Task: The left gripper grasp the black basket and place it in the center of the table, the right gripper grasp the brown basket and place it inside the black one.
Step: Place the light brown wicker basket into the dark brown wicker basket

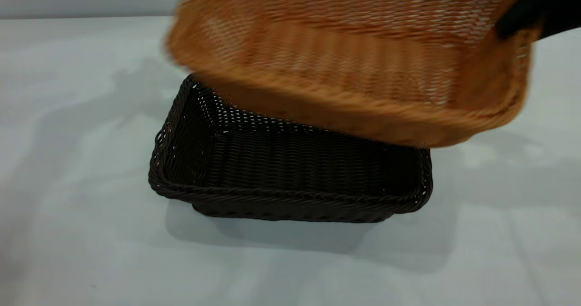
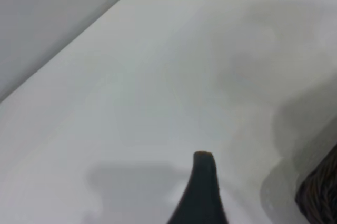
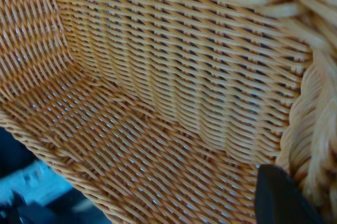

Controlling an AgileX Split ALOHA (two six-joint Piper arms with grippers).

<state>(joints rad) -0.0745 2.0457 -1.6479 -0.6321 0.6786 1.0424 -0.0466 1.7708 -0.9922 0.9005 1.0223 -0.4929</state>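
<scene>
The right gripper [image 1: 522, 22], clamped on its rim, holds the brown basket [image 1: 354, 56] tilted above the black basket [image 1: 290, 170]; the left gripper's [image 2: 202, 192] jaw state cannot be told.

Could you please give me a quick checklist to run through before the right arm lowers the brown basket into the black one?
1. Black basket upright on the table: ok.
2. Black basket interior free of objects: ok.
3. Brown basket lifted above the black one: ok.
4. Brown basket level: not ok, tilted.
5. Right gripper at the brown basket's rim: ok; grip firmness cannot tell.
6. Left gripper away from the black basket: ok.
</scene>
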